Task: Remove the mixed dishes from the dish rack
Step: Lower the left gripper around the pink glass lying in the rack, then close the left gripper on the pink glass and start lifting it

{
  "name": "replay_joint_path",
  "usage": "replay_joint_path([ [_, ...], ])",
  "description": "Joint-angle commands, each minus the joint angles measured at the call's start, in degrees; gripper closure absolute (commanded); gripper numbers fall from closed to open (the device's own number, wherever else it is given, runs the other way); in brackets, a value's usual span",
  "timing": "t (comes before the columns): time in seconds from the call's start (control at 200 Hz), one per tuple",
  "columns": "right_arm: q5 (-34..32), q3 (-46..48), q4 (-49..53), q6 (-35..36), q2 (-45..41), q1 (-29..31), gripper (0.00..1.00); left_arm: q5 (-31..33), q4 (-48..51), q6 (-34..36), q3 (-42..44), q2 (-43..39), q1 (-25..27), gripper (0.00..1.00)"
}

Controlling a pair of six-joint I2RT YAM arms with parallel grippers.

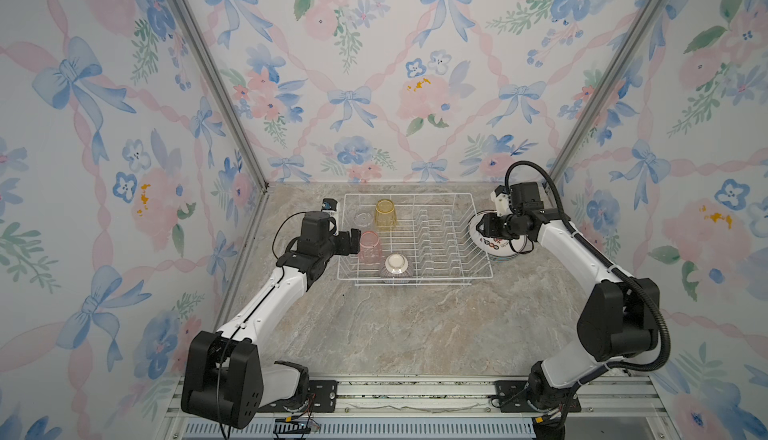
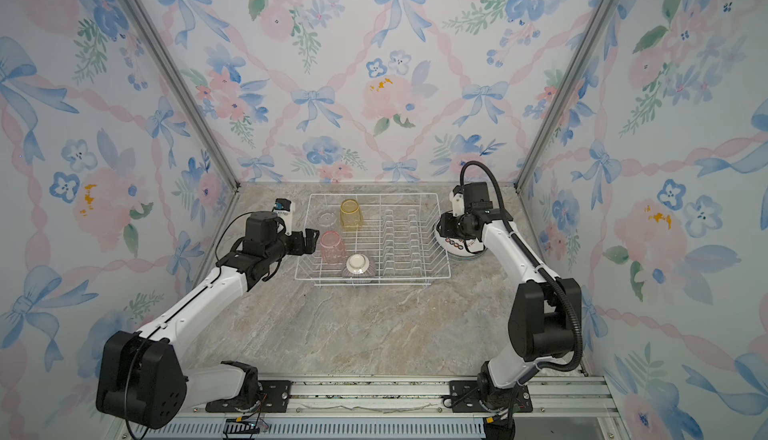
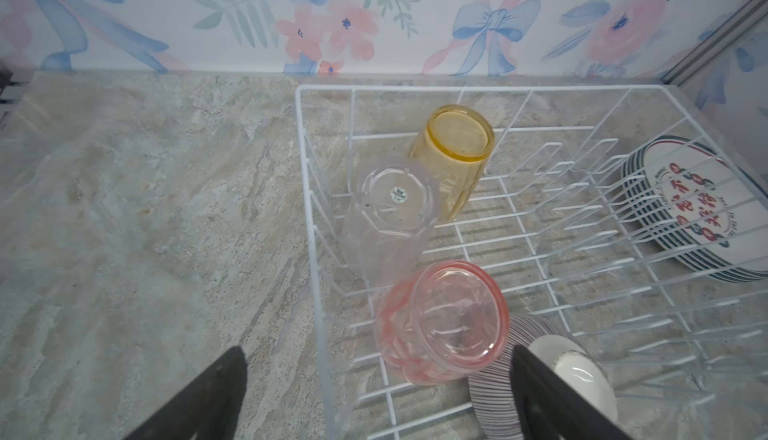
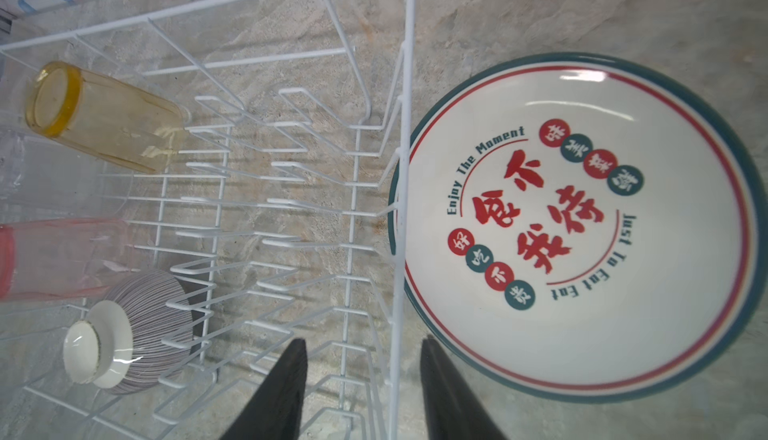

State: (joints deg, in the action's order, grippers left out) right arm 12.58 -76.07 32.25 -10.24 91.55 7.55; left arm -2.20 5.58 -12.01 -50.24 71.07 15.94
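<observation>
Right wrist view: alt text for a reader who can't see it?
A printed white plate lies flat on the counter just outside a wire dish rack, the open claw over the rack's wall. Inside stand a yellow glass, a pink glass and an upturned striped bowl.

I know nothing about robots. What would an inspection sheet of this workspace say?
Surface: marble-look counter.
Job's things: yellow tumbler, clear tumbler, pink tumbler and striped bowl upside down in the dish rack; plates stacked beside it.
Clutter: nothing seen.
Hands: left hand open near the pink tumbler; right hand open at the rack's edge.
Cables: ribbed hose on right arm; thin cable on left arm.
Surroundings: floral wallpaper; metal rail in front.
</observation>
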Motion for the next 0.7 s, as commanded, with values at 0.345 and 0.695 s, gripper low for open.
replay_joint_path([
  [0.345, 1.36, -0.65, -2.38, -1.69, -3.92, 0.53, 0.51, -2.06, 15.95, 0.28, -10.12, 8.42, 7.43, 0.08],
  [0.695, 1.46, 0.98, -3.51, -1.17, -4.11, 0.35, 0.51, -1.36, 17.34, 0.84, -14.83, 17.02, 7.54, 0.13],
])
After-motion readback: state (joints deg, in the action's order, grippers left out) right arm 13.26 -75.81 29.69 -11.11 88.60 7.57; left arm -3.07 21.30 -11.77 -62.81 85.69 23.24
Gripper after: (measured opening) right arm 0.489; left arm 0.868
